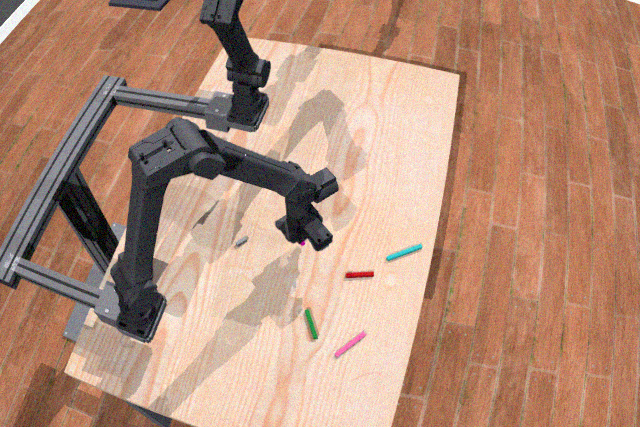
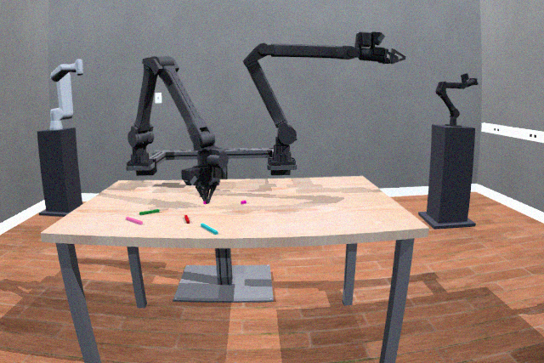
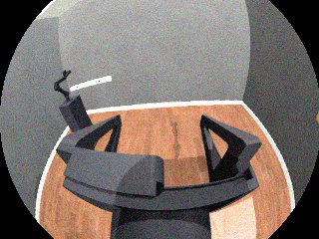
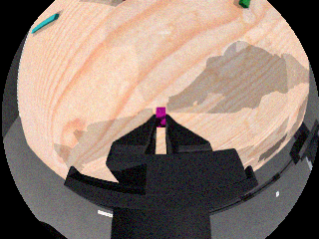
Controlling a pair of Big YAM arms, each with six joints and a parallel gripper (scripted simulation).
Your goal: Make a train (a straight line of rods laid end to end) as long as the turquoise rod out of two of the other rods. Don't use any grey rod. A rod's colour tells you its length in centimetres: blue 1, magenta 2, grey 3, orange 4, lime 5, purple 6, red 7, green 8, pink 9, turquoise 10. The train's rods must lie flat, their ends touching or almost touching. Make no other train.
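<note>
My right gripper (image 2: 206,201) (image 4: 160,119) is shut on a magenta rod (image 1: 302,243) (image 4: 160,114), whose end shows between the fingertips; the height of the rod over the table is hard to tell. A second magenta rod (image 2: 243,201) lies apart and is hidden in the top view. The turquoise rod (image 1: 404,252) (image 2: 209,228) (image 4: 45,23) lies near the table's long edge. The green rod (image 1: 311,324) (image 2: 150,212) (image 4: 244,3) lies flat, separate from the others. My left gripper (image 2: 399,57) (image 3: 160,119) is wide open and empty, held high.
A red rod (image 1: 359,274) (image 2: 187,218) lies between the turquoise and green rods. A pink rod (image 1: 350,344) (image 2: 134,220) lies beside the green one. A small grey rod (image 1: 241,241) lies nearer the arm bases. The table edge (image 2: 237,241) runs close past the turquoise rod.
</note>
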